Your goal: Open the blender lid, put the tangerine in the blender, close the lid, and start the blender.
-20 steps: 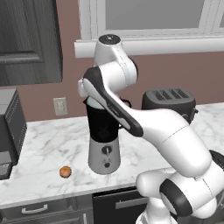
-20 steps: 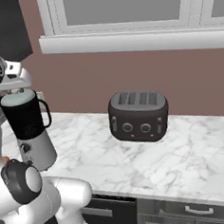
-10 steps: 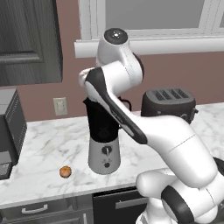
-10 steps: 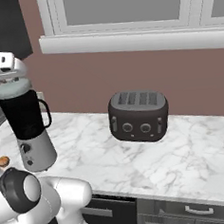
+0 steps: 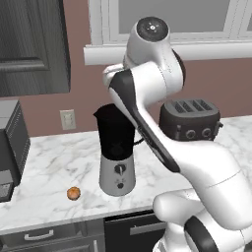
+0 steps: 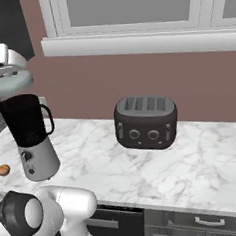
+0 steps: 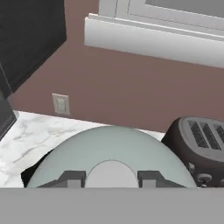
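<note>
My gripper point(image 7: 111, 178) is shut on the small knob of the pale grey-blue blender lid point(image 7: 109, 146), which spreads out below the fingers point(image 7: 72, 178). In the right base view the blender lid point(image 6: 11, 83) hangs tilted a little above the open black jar of the blender point(image 6: 26, 122). The blender point(image 5: 116, 147) stands on the marble counter on its silver-grey base, with its top uncovered. A small orange tangerine point(image 5: 73, 193) lies on the counter to the left of the base; the tangerine point(image 6: 3, 170) also appears at the right base view's left edge.
A dark four-slot toaster point(image 6: 146, 122) stands to the blender's right near the wall. A dark appliance point(image 5: 10, 147) sits at the counter's left end under a dark cabinet point(image 5: 29, 44). A white window sill point(image 6: 134, 42) juts out above. A wall socket point(image 5: 68, 119) is behind the blender.
The lid has come off the jar and risen a little, held by my gripper. The arm's upper part has swung up and to the right. The tangerine and blender have stayed put.
</note>
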Robot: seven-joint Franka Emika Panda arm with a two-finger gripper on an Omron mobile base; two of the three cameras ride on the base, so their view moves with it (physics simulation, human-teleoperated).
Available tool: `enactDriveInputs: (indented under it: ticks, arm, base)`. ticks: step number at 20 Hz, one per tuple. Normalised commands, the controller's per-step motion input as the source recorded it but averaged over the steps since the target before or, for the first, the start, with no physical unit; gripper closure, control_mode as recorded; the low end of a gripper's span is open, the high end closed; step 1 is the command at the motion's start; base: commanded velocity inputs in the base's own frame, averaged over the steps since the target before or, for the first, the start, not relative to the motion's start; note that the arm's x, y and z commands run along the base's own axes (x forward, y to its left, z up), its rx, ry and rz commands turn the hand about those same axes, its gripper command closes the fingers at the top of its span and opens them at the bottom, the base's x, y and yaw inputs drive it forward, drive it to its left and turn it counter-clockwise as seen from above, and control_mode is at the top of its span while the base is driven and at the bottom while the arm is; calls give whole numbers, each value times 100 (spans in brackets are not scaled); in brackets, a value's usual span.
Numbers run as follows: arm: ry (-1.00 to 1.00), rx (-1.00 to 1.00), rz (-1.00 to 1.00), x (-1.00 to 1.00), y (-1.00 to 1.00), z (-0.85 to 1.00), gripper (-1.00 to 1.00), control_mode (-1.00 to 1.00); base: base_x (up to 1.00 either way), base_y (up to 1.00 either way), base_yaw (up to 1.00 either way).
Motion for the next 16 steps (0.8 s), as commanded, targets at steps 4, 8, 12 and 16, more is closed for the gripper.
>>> enactDriveInputs:
  ticks: [4, 8, 12, 16]
  arm:
    - [-1, 9, -12, -73, -100, -59, 100, -100]
    - [0, 5, -12, -53, -100, -75, 100, -100]
    - [5, 0, -7, -17, -100, -66, 100, -100]
    - [11, 0, -2, 4, -100, -58, 100, -100]
  base:
    - [0, 0, 0]
    - [0, 0, 0]
    - [0, 0, 0]
    - [0, 0, 0]
